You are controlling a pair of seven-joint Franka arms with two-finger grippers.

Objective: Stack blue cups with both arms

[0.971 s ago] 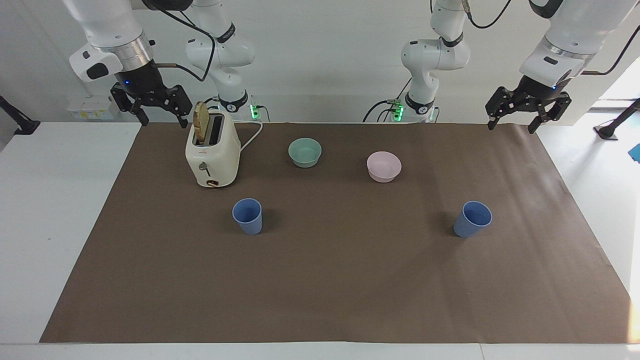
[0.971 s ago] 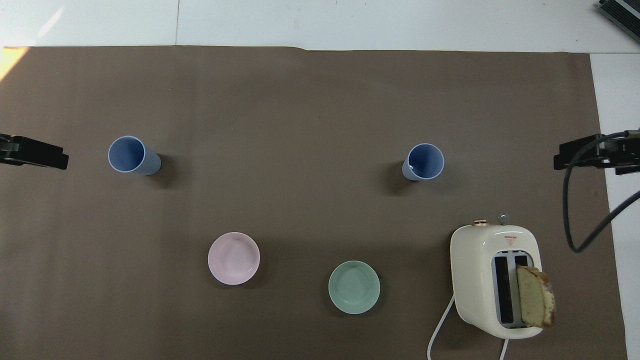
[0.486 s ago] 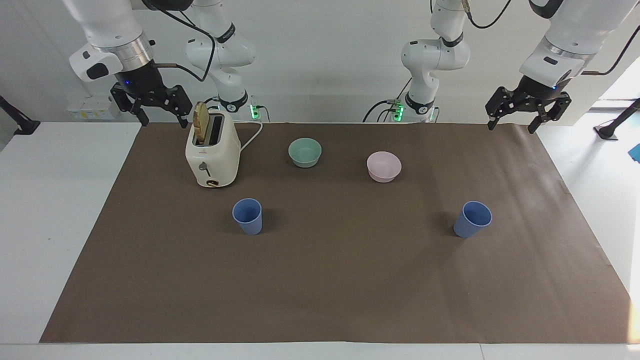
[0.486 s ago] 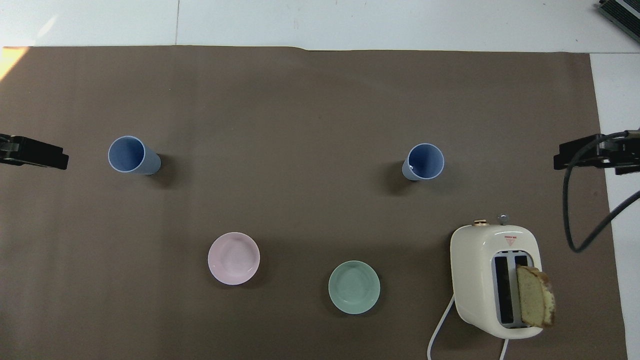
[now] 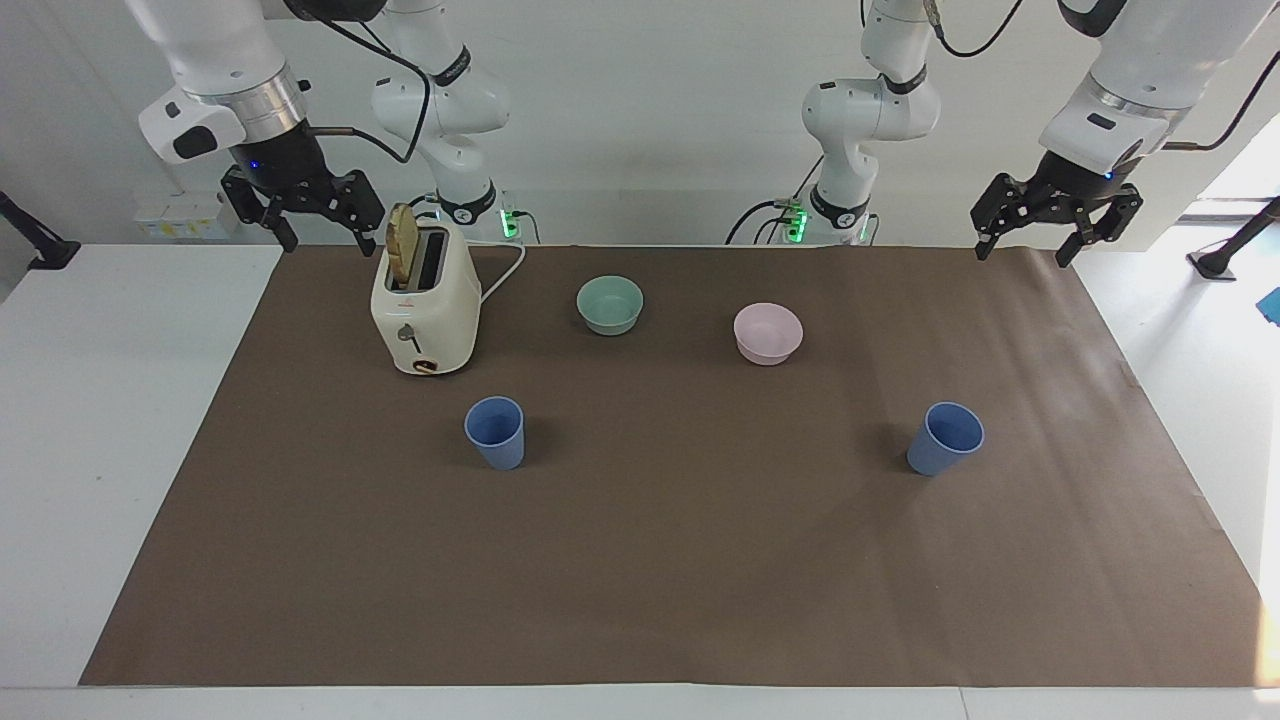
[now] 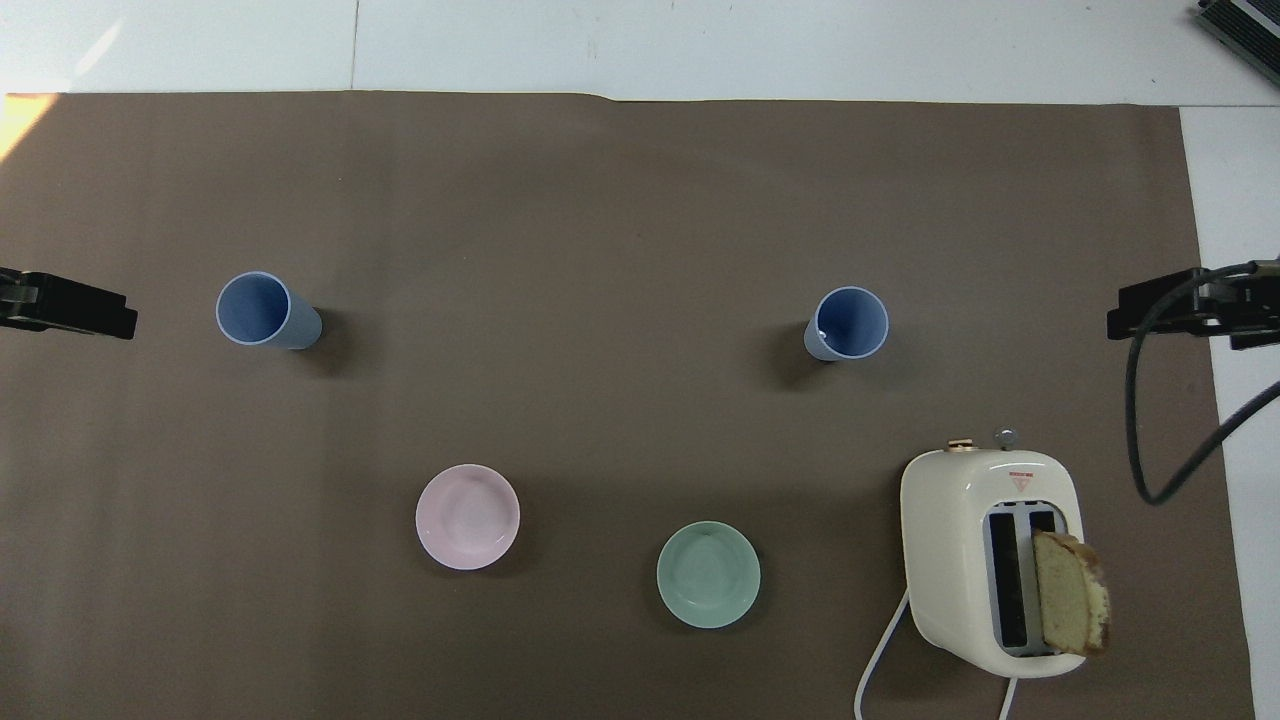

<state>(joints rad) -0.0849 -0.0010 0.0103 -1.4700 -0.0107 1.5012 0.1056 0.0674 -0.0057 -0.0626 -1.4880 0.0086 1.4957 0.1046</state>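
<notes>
Blue cups, two: one [image 5: 495, 431] at the toaster's [image 5: 425, 310] six o'clock, one [image 5: 944, 438] apart. Overhead crops both grippers; left gripper [image 5: 1052, 212] and right gripper [image 5: 305, 210] hang spread, empty.

Matt brown paper-like sheet [image 5: 660, 560] covers the smooth white table [image 5: 110, 400], bearing two matt plastic-looking blue cups [image 5: 495, 432] [image 5: 944, 438], matt green bowl [image 5: 610, 304], pink bowl [image 5: 767, 332], and a glossy cream toaster [image 5: 425, 310].
</notes>
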